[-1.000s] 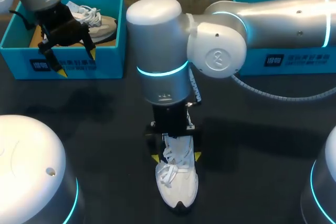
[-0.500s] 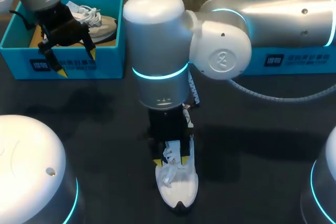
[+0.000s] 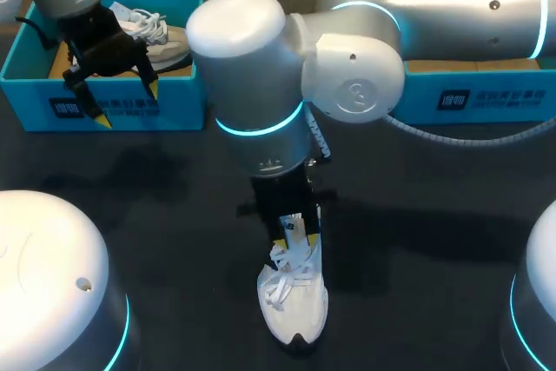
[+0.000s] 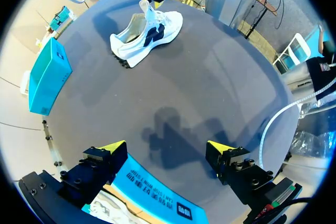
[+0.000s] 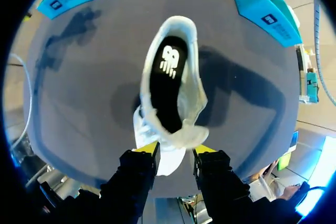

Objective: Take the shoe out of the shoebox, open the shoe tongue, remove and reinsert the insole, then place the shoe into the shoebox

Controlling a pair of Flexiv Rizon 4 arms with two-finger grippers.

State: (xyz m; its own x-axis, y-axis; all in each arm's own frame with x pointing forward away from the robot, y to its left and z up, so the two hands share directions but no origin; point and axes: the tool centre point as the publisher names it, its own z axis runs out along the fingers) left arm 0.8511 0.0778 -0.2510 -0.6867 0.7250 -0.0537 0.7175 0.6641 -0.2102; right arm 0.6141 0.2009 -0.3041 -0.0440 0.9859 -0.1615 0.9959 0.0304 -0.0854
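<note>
A white shoe (image 3: 294,306) stands near the middle of the dark desk (image 3: 434,241), toe toward the near edge. The right gripper (image 5: 176,149), narrowed, pinches its raised tongue (image 5: 179,135); the right arm (image 3: 261,84) hides the heel from overhead. Far left, the left gripper (image 4: 167,148) hangs wide apart over the shoebox (image 3: 130,103), partly masking a second shoe (image 3: 169,41) inside.

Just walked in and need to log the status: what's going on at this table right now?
The right gripper is shut on the tongue of a white shoe that stands on the table, out of its box. The dark insole lies inside the shoe. The left gripper hangs open over the teal shoebox at the left, which holds a second shoe.
</note>
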